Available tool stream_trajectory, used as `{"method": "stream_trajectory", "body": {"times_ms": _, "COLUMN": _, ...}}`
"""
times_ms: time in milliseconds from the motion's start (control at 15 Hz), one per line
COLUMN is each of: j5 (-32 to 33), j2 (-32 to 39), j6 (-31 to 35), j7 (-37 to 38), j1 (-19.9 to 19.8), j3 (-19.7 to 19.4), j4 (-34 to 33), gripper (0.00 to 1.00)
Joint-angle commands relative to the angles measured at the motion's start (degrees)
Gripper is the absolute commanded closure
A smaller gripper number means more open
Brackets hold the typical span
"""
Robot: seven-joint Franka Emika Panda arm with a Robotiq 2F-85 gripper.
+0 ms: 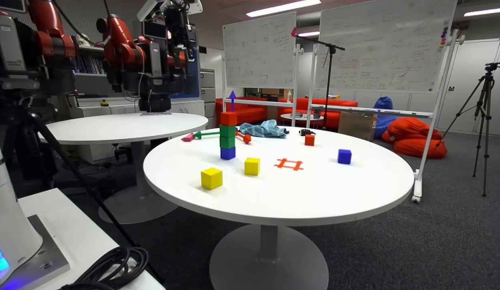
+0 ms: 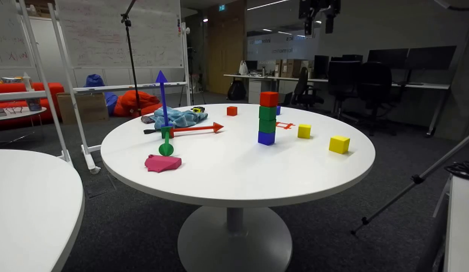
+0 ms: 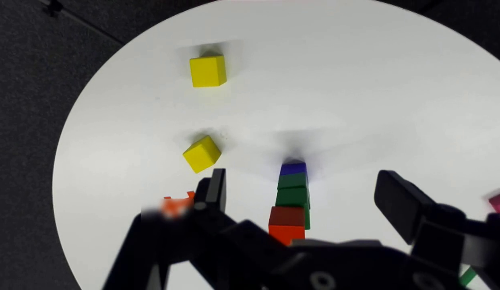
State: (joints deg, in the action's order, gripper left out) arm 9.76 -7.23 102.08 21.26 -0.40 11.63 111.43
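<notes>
My gripper [image 3: 303, 181] is open and empty, high above the white round table [image 2: 234, 189]. It also shows in both exterior views [image 1: 184, 56] [image 2: 318, 30]. A stack stands upright below: a blue cube [image 2: 266, 138] at the bottom, two green cubes [image 2: 267, 119] and a red cube [image 2: 269, 99] on top. In the wrist view the stack shows between the fingers, with the red cube [image 3: 286, 231] partly hidden by the gripper. Two yellow cubes [image 3: 207, 71] [image 3: 201, 154] lie beside the stack. A loose red cube [image 1: 309, 139] and a loose blue cube [image 1: 344, 156] lie further off.
An orange hash-shaped piece [image 1: 282, 162] lies flat near the yellow cubes. A three-arrow axis model [image 2: 163, 102], a pink piece [image 2: 162, 163] and a light blue cloth [image 2: 181, 118] are on the table. A second white table [image 1: 125, 129] stands nearby.
</notes>
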Motion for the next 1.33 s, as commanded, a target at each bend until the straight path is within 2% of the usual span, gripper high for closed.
{"method": "stream_trajectory", "body": {"times_ms": 0, "j5": 3.6, "j2": 6.8, "j6": -5.0, "j7": -5.5, "j1": 2.5, "j3": -1.5, "j4": -8.1, "gripper": 0.00}}
{"method": "stream_trajectory", "body": {"times_ms": 200, "j5": 3.3, "j2": 10.0, "j6": -3.8, "j7": -12.8, "j1": 3.2, "j3": -2.9, "j4": -10.8, "gripper": 0.00}}
{"method": "stream_trajectory", "body": {"times_ms": 333, "j5": 0.9, "j2": 11.7, "j6": -1.5, "j7": -18.7, "j1": 2.7, "j3": -4.4, "j4": -11.7, "gripper": 0.00}}
{"method": "stream_trajectory", "body": {"times_ms": 733, "j5": -11.0, "j2": 17.5, "j6": 3.9, "j7": -31.9, "j1": 0.1, "j3": -8.4, "j4": -14.0, "gripper": 0.00}}
{"method": "stream_trajectory", "body": {"times_ms": 933, "j5": -15.8, "j2": 21.4, "j6": 3.2, "j7": -34.8, "j1": -0.8, "j3": -9.0, "j4": -16.9, "gripper": 0.00}}
{"method": "stream_trajectory", "body": {"times_ms": 1267, "j5": -18.8, "j2": 26.2, "j6": -1.0, "j7": -34.5, "j1": -1.0, "j3": -8.5, "j4": -22.3, "gripper": 0.00}}
